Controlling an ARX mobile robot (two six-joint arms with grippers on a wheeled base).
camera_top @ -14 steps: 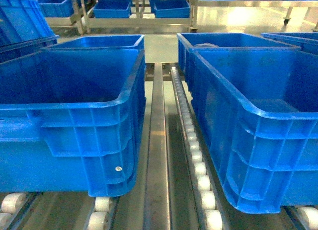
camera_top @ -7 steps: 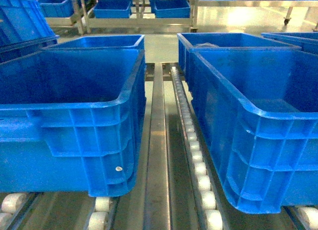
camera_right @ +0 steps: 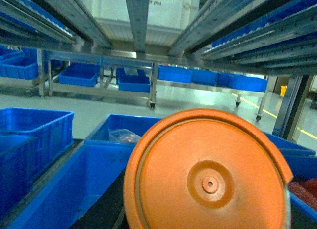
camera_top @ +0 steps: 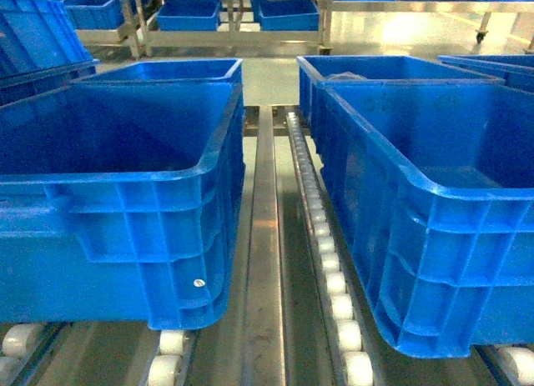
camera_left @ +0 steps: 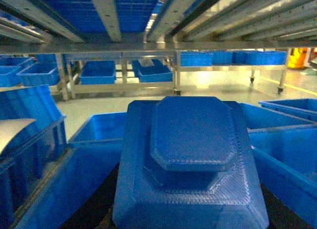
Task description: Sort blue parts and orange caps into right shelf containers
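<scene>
A blue part (camera_left: pixel 190 155), stepped with an octagonal top, fills the left wrist view and hangs over a deep blue crate (camera_left: pixel 64 189); my left gripper holds it, its fingers hidden behind the part. A round orange cap (camera_right: pixel 208 179) fills the right wrist view above another deep crate (camera_right: pixel 64 189); my right gripper holds it, its fingers hidden too. In the head view two deep right shelf containers stand side by side, the left one (camera_top: pixel 125 236) and the right one (camera_top: pixel 450 261). Neither gripper shows there.
Two shallower crates (camera_top: pixel 158 69) (camera_top: pixel 392 65) stand behind the deep ones on roller tracks (camera_top: pixel 329 261). A steel rail (camera_top: pixel 265 236) runs between them. A crate (camera_right: pixel 124 127) ahead holds a plastic bag. Shelf rails (camera_right: pixel 136 16) hang close overhead. More crates (camera_top: pixel 190 11) sit on racks beyond the aisle.
</scene>
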